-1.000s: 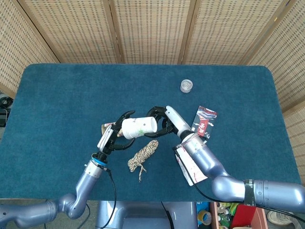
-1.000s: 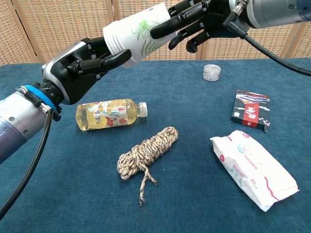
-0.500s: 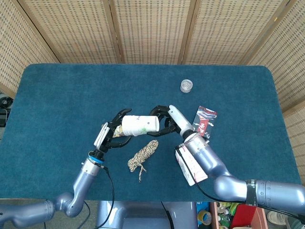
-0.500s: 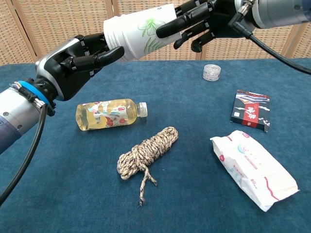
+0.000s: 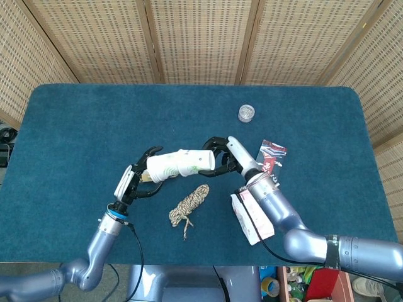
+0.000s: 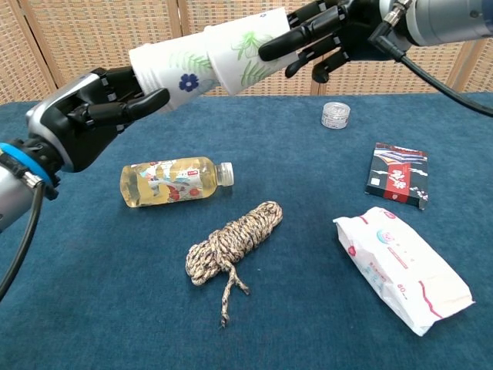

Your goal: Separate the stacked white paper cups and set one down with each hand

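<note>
Two white paper cups with green leaf print are held in the air above the table, lying sideways and partly pulled apart. My left hand [image 6: 88,116] [image 5: 133,181] grips the inner cup [image 6: 166,68] [image 5: 162,168], which shows a blue flower. My right hand [image 6: 331,37] [image 5: 220,157] grips the outer cup [image 6: 250,48] [image 5: 195,161]. The inner cup's far end still sits inside the outer cup.
Below the cups lie a drink bottle [image 6: 173,179] on its side and a coil of rope [image 6: 231,239] [image 5: 189,204]. A wet-wipes pack [image 6: 400,266], a dark card packet [image 6: 397,173] and a small clear jar [image 6: 335,115] lie to the right.
My left hand has drawn the inner cup out to the left, exposing its blue flower. The right hand with the outer cup has shifted slightly right.
</note>
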Robot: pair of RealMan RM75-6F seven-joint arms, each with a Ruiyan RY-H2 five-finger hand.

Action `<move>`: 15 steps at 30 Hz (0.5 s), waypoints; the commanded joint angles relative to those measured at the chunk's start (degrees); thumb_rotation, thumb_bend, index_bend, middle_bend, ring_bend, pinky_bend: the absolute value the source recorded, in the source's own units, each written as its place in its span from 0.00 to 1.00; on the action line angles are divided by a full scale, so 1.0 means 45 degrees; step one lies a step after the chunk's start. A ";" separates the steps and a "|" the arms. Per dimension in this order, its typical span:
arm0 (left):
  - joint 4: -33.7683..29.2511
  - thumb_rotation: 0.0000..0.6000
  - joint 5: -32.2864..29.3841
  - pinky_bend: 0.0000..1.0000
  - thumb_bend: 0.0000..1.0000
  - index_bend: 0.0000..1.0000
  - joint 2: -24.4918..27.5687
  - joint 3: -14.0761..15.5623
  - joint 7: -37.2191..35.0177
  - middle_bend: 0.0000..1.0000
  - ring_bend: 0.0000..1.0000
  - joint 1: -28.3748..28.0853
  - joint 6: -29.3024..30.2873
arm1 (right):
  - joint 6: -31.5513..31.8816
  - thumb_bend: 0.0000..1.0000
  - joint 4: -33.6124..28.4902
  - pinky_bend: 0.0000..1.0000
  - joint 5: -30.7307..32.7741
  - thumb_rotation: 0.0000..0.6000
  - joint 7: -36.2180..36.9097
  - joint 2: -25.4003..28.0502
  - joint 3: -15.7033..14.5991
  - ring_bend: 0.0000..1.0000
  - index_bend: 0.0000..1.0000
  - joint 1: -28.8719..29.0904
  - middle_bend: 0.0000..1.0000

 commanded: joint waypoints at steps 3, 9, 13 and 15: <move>-0.0003 1.00 -0.0144 0.00 0.52 0.67 0.0527 -0.0093 0.0106 0.15 0.00 0.0104 -0.0075 | 0.0082 0.27 0.0147 0.77 0.0001 1.00 -0.0049 0.0072 -0.0094 0.53 0.73 -0.0110 0.64; -0.0315 1.00 -0.0226 0.00 0.52 0.67 0.1388 0.0157 0.0985 0.16 0.00 0.0509 0.0025 | 0.0494 0.27 0.0356 0.77 -0.0281 1.00 -0.0379 0.0159 -0.0492 0.53 0.73 -0.0414 0.64; -0.0767 1.00 -0.0619 0.00 0.52 0.67 0.2185 -0.0006 0.2120 0.16 0.00 0.0634 -0.0103 | 0.1144 0.27 0.0575 0.77 -0.0689 1.00 -0.0836 0.0179 -0.0969 0.53 0.73 -0.0780 0.64; -0.0983 1.00 -0.0897 0.00 0.52 0.67 0.2551 -0.0108 0.2811 0.17 0.00 0.0632 -0.0280 | 0.1439 0.27 0.0679 0.77 -0.0873 1.00 -0.1065 0.0160 -0.1192 0.53 0.73 -0.0949 0.64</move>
